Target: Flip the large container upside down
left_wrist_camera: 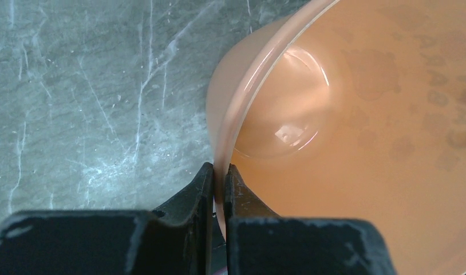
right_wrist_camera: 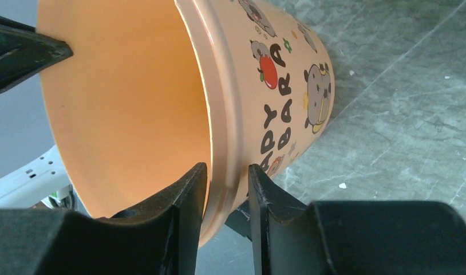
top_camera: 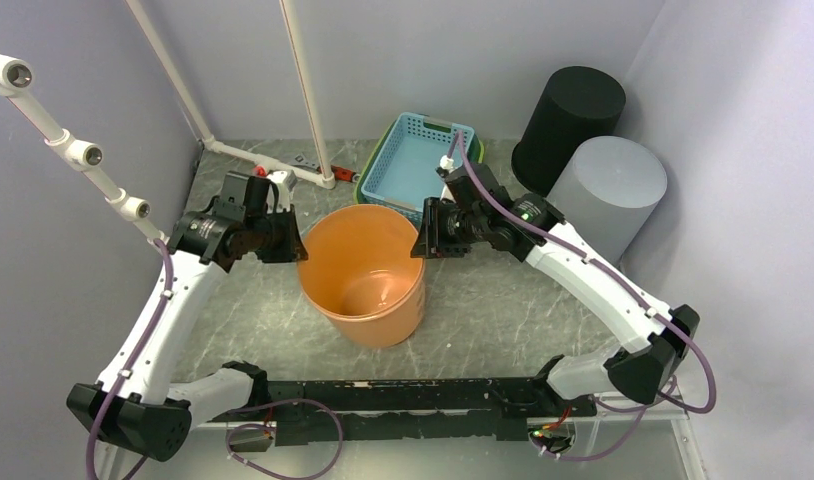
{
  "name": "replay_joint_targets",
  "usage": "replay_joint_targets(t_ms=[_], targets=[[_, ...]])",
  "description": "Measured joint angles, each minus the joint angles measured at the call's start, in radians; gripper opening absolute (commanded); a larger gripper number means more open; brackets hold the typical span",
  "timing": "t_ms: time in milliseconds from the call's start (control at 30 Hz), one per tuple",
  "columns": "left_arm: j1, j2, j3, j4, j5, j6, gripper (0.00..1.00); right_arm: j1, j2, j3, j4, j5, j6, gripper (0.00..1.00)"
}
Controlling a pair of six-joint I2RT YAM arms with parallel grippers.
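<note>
the orange container (top_camera: 363, 265) sits mouth up mid-table on the grey marbled surface (top_camera: 503, 310), with lilac walls (top_camera: 433, 60) close around. the left gripper (left_wrist_camera: 219, 169) pinches its left rim tight. the right gripper (right_wrist_camera: 228, 169) straddles the right rim, jaws narrow, the outer finger not quite touching. the right arm partly hides the blue basket (top_camera: 423, 122) behind. the container's printed lettering is cut off.

One orange container (top_camera: 363, 262) stands on the bench (top_camera: 483, 310). Behind it sits one blue basket (top_camera: 413, 165), seemingly nested in one green basket (top_camera: 366, 190). Behind it to the right are two tall round bins: one black bin (top_camera: 568, 120) and one grey bin (top_camera: 613, 190).
</note>
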Motion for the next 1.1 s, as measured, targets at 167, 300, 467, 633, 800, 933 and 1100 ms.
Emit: replay_joint_targets(t_ms=[167,300,467,633,800,933,1100], targets=[[0.000,0.010,0.000,0.019,0.021,-0.011,0.16,0.004,0.027,0.014,-0.032,0.025,-0.010,0.23],[-0.002,0.010,0.000,0.024,0.044,-0.021,0.31,0.006,0.032,0.025,-0.064,0.061,-0.019,0.11],[-0.002,0.018,0.000,0.072,0.100,-0.049,0.50,0.006,0.040,0.046,-0.107,0.107,-0.028,0.00],[-0.002,0.020,0.000,0.115,0.153,-0.076,0.67,0.010,0.037,0.070,-0.153,0.182,-0.036,0.00],[-0.002,0.018,0.005,0.124,0.161,-0.093,0.82,0.010,0.022,0.089,-0.216,0.272,-0.040,0.00],[-0.002,0.002,0.011,0.124,0.150,-0.098,0.87,0.010,-0.015,0.128,-0.286,0.356,-0.053,0.00],[-0.002,-0.029,0.011,0.122,0.103,-0.105,0.90,0.010,-0.083,0.167,-0.386,0.454,-0.090,0.00]])
